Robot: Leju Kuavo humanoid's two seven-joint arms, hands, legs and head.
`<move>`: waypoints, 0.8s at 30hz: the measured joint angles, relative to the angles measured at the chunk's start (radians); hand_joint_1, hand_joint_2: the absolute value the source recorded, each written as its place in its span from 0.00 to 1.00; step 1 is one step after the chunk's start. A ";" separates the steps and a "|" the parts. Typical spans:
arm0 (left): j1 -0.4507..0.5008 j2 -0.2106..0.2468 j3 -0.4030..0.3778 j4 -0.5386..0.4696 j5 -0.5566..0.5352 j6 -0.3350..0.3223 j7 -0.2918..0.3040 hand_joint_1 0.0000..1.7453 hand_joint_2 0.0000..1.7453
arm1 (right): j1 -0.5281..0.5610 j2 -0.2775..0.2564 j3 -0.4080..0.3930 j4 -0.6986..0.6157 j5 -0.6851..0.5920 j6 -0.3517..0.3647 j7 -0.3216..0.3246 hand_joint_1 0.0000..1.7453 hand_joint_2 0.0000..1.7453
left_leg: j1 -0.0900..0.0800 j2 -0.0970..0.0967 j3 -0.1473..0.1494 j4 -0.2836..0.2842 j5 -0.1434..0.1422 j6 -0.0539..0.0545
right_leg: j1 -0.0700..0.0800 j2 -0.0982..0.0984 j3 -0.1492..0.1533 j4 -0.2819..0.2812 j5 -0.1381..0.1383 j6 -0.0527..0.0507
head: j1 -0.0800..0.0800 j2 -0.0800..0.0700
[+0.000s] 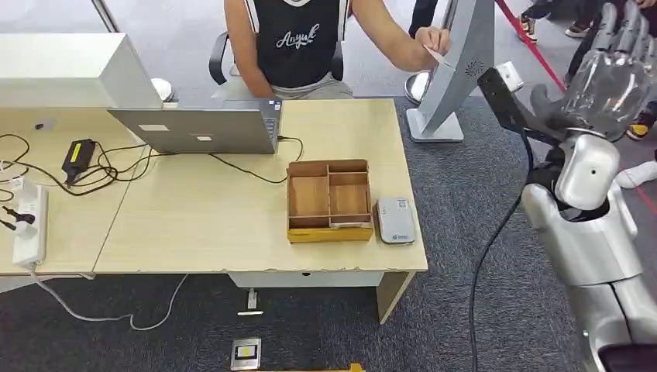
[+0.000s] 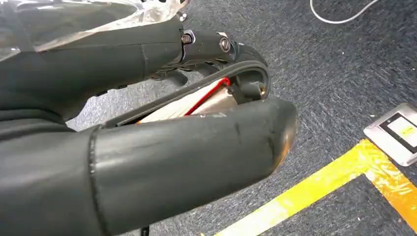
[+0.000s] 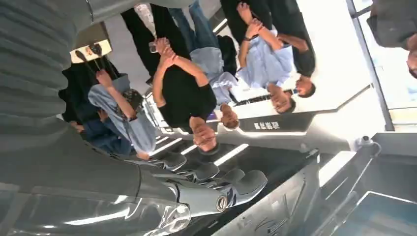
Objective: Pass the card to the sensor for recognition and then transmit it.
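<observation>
A seated person behind the desk holds a small white card (image 1: 435,56) up beside a grey stand (image 1: 459,70). The grey-white card sensor (image 1: 396,221) lies flat near the desk's right front corner. My right hand (image 1: 620,54) is raised high at the right, well apart from the card. The right wrist view shows the right hand (image 3: 206,187) with its fingers stretched out and nothing in them. My left hand (image 2: 162,147) hangs over the carpet, with the fingers and thumb stretched out. A pale strip with a red edge shows between them, and I cannot tell what it is.
A wooden compartment box (image 1: 329,232) stands just left of the sensor. A laptop (image 1: 197,128), cables and a power strip (image 1: 27,225) fill the desk's left. Yellow tape (image 2: 314,189) and a floor socket (image 2: 396,130) mark the carpet. Several bystanders (image 3: 187,93) stand beyond my right hand.
</observation>
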 joint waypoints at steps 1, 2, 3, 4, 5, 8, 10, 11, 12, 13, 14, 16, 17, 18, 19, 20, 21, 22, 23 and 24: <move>0.000 0.000 -0.001 0.000 0.000 0.000 0.000 0.00 0.00 | -0.003 -0.001 0.012 0.002 0.000 0.000 0.000 0.00 1.00 | 0.000 0.000 0.000 0.000 0.000 0.000 | 0.000 0.000 0.000 0.000 0.000 0.000 | 0.000 0.000; -0.001 0.000 -0.001 0.000 0.000 0.000 0.000 0.00 0.00 | -0.005 -0.002 0.023 0.003 0.000 0.000 0.000 0.00 1.00 | 0.000 0.000 0.000 0.000 0.000 0.000 | 0.000 0.000 0.000 0.000 0.000 0.000 | 0.000 0.000; -0.001 0.000 -0.001 0.000 0.000 0.000 0.000 0.00 0.00 | -0.008 -0.003 0.031 0.003 0.000 0.000 0.000 0.00 1.00 | 0.000 0.000 0.000 0.000 0.000 0.000 | 0.000 0.000 0.000 0.000 0.000 0.000 | 0.000 0.000; -0.001 0.000 -0.002 0.000 0.000 0.000 0.000 0.00 0.00 | -0.011 -0.003 0.040 0.003 -0.001 0.000 0.000 0.00 1.00 | 0.000 0.000 0.000 0.000 0.000 0.000 | 0.000 0.000 0.000 0.000 0.000 0.000 | 0.000 0.000; -0.001 0.000 -0.002 0.000 0.000 0.000 0.000 0.00 0.00 | -0.013 -0.004 0.048 0.003 -0.001 0.000 0.000 0.00 1.00 | 0.000 0.000 0.000 0.000 0.000 0.000 | 0.000 0.000 0.000 0.000 0.000 0.000 | 0.000 0.000; -0.001 0.000 -0.002 0.000 0.000 0.000 0.000 0.00 0.00 | -0.016 -0.008 0.068 0.003 -0.001 0.000 0.002 0.00 1.00 | 0.000 0.000 0.000 0.000 0.000 0.000 | 0.000 0.000 0.000 0.000 0.000 0.000 | 0.000 0.000; -0.001 0.000 -0.002 0.000 0.000 0.000 0.000 0.00 0.00 | -0.018 -0.010 0.078 0.003 -0.001 0.000 0.002 0.00 1.00 | 0.000 0.000 0.000 0.000 0.000 0.000 | 0.000 0.000 0.000 0.000 0.000 0.000 | 0.000 0.000; -0.001 0.000 -0.002 0.000 0.000 0.000 0.000 0.00 0.00 | -0.019 -0.010 0.083 0.003 -0.001 0.000 0.002 0.00 1.00 | 0.000 0.000 0.000 0.000 0.000 0.000 | 0.000 0.000 0.000 0.000 0.000 0.000 | 0.000 0.000; -0.001 0.000 -0.002 0.000 0.000 0.000 0.000 0.00 0.00 | -0.019 -0.012 0.088 0.003 -0.001 0.000 0.002 0.00 1.00 | 0.000 0.000 0.000 0.000 0.000 0.000 | 0.000 0.000 0.000 0.000 0.000 0.000 | 0.000 0.000; -0.001 0.000 -0.002 0.000 0.000 0.000 0.000 0.00 0.00 | -0.019 -0.013 0.093 0.003 -0.001 0.000 0.002 0.00 1.00 | 0.000 0.000 0.000 0.000 0.000 0.000 | 0.000 0.000 0.000 0.000 0.000 0.000 | 0.000 0.000; -0.001 0.000 -0.002 0.000 0.000 0.000 0.000 0.00 0.00 | -0.019 -0.015 0.096 0.003 -0.001 0.000 0.002 0.00 1.00 | 0.000 0.000 0.000 0.000 0.000 0.000 | 0.000 0.000 0.000 0.000 0.000 0.000 | 0.000 0.000; -0.001 0.000 -0.003 0.000 0.000 0.000 0.000 0.00 0.00 | -0.020 -0.018 0.106 0.004 -0.001 -0.001 0.002 0.00 1.00 | 0.000 0.000 0.000 0.000 0.000 0.000 | 0.000 0.000 0.000 0.000 0.000 0.000 | 0.000 0.000; -0.001 0.000 -0.003 0.000 0.000 0.000 0.000 0.00 0.00 | -0.020 -0.018 0.110 0.005 -0.001 -0.001 0.002 0.00 1.00 | 0.000 0.000 0.000 0.000 0.000 0.000 | 0.000 0.000 0.000 0.000 0.000 0.000 | 0.000 0.000; -0.001 0.000 -0.003 0.000 0.000 0.000 0.000 0.00 0.00 | -0.021 -0.018 0.113 0.006 -0.001 -0.001 0.002 0.00 1.00 | 0.000 0.000 0.000 0.000 0.000 0.000 | 0.000 0.000 0.000 0.000 0.000 0.000 | 0.000 0.000; -0.001 0.000 -0.003 0.000 -0.002 0.000 0.000 0.00 0.00 | -0.022 -0.019 0.116 0.008 -0.002 -0.001 0.002 0.00 1.00 | 0.000 0.000 0.000 0.000 0.000 0.000 | 0.000 0.000 0.000 0.000 0.000 0.000 | 0.000 0.000; -0.001 0.000 -0.004 0.000 -0.005 -0.002 0.000 0.00 0.00 | -0.024 -0.019 0.120 0.010 -0.002 -0.002 0.002 0.00 1.00 | 0.000 0.000 -0.001 0.000 0.000 0.000 | 0.000 0.000 0.000 0.000 0.000 0.000 | 0.000 0.000; -0.001 0.000 -0.005 0.000 -0.011 -0.005 0.002 0.00 0.00 | -0.031 -0.018 0.129 0.013 0.000 -0.005 0.002 0.00 1.00 | 0.000 0.000 -0.001 0.000 0.000 0.000 | 0.000 0.000 0.000 0.000 0.000 0.000 | 0.000 0.000; -0.003 0.000 -0.006 0.000 -0.016 -0.007 0.004 0.00 0.00 | -0.041 -0.017 0.143 0.018 0.004 -0.011 0.002 0.00 1.00 | 0.000 0.001 -0.001 0.000 0.000 0.000 | 0.000 0.000 0.000 0.000 0.000 0.000 | 0.000 0.000; -0.005 0.000 -0.008 0.000 -0.021 -0.009 0.005 0.00 0.00 | -0.056 -0.014 0.161 0.027 0.014 -0.019 0.002 0.00 1.00 | 0.000 0.001 -0.001 0.000 0.000 0.000 | 0.000 0.000 0.000 0.000 0.000 0.000 | 0.000 0.000; -0.008 0.000 -0.008 0.000 -0.027 -0.009 0.007 0.00 0.00 | -0.072 -0.007 0.182 0.041 0.023 -0.030 0.002 0.00 1.00 | 0.000 0.001 -0.001 0.000 0.000 0.000 | 0.000 0.000 -0.001 0.000 0.000 0.000 | 0.000 0.000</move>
